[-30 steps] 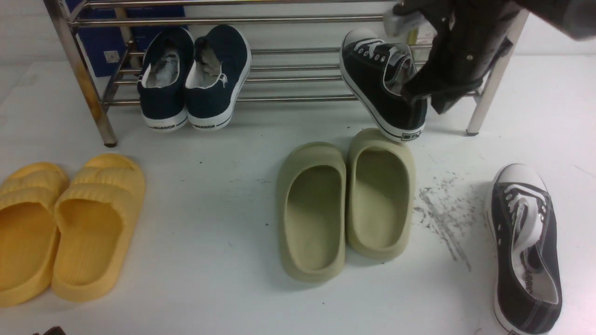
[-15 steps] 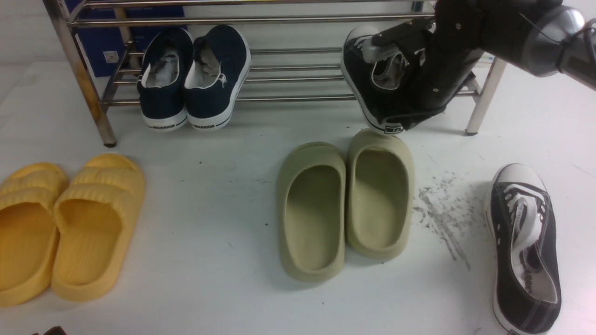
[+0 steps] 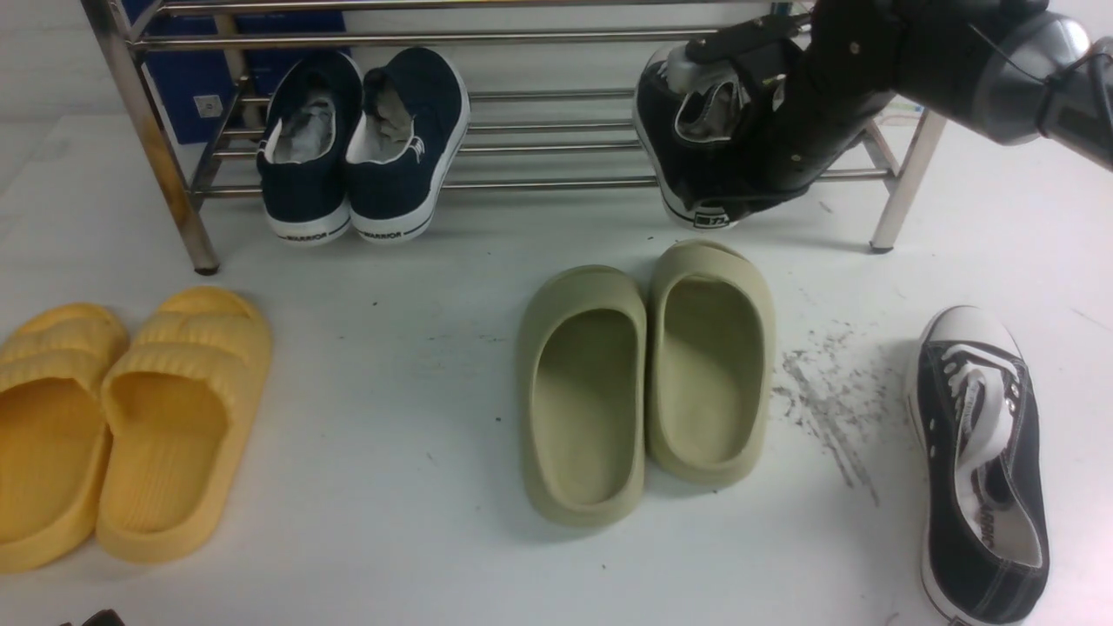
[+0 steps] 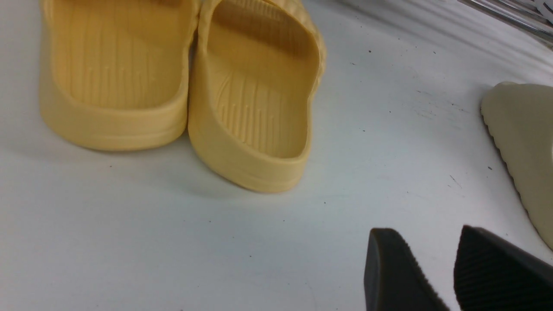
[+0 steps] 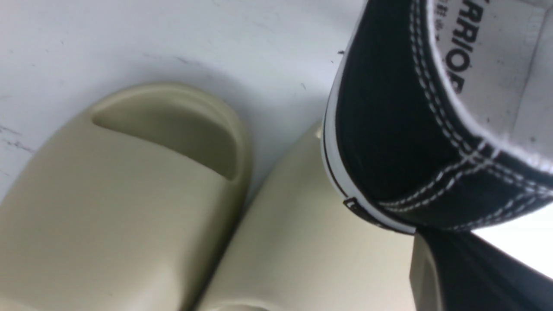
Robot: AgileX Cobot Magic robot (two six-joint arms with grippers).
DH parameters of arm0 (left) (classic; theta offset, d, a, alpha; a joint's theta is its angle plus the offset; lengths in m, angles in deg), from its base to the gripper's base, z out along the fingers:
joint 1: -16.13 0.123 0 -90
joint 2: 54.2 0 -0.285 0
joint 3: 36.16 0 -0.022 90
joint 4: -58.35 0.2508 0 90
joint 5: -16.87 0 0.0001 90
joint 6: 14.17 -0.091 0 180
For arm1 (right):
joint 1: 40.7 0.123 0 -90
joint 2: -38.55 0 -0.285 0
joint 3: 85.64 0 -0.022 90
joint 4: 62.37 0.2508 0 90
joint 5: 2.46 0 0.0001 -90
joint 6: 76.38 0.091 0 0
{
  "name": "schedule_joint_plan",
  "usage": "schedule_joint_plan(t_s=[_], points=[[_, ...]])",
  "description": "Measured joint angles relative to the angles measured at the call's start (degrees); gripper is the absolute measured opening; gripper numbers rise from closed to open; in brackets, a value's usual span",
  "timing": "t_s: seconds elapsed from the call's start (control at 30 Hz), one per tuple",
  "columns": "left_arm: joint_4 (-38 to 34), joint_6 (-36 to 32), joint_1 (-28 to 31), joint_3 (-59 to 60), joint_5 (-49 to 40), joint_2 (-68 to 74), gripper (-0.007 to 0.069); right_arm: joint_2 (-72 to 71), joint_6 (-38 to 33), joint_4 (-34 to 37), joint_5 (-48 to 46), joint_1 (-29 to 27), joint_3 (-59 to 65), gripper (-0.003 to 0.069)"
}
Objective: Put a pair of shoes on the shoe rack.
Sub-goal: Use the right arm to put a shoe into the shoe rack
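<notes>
The right tool (image 3: pixel 748 122) has swung its black sneaker's heel to the left and closer to the shoe rack (image 3: pixel 556 183) than it was a moment ago. Back then the heel hung right over the tip of the green slides (image 3: pixel 709 365). Now there is a bit of table (image 3: pixel 391 348) showing between them. The tool is closed on nothing and pushes against the side of the sneaker's heel. The toe is in over the low shelf at the right end of the rack and the heel sticks out in front. I can't tell if it touches the tubes.

On the same shelf, more to the left, sit two navy slip-ons (image 3: pixel 409 148), side by side with their heels out.

The other black sneaker (image 3: pixel 983 461) lies on the table, far right. The left tool (image 4: pixel 425 246) is open a bit and holds nothing, near the yellow slides (image 4: pixel 255 108).
</notes>
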Motion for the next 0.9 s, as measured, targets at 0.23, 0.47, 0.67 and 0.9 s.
schedule_joint_plan(t_s=[0.23, 0.47, 0.67, 0.9], points=[[0.0, 0.0, 0.0, 0.0, 0.0, 0.0, 0.0235, 0.5, 0.4, 1.3, 0.3, 0.0, 0.0, -0.0003], [0.0, 0.0, 0.0, 0.0, 0.0, 0.0, 0.0235, 0.3, 8.3, 2.1, 0.0, 0.0, 0.0, 0.0020], [0.0, 0.0, 0.0, 0.0, 0.0, 0.0, 0.0235, -3.7, 11.4, 2.5, -2.8, 0.0, 0.0, 0.0165], [0.0, 0.0, 0.0, 0.0, 0.0, 0.0, 0.0235, -12.0, 14.0, 0.6, -15.4, 0.0, -0.1, 0.0377]])
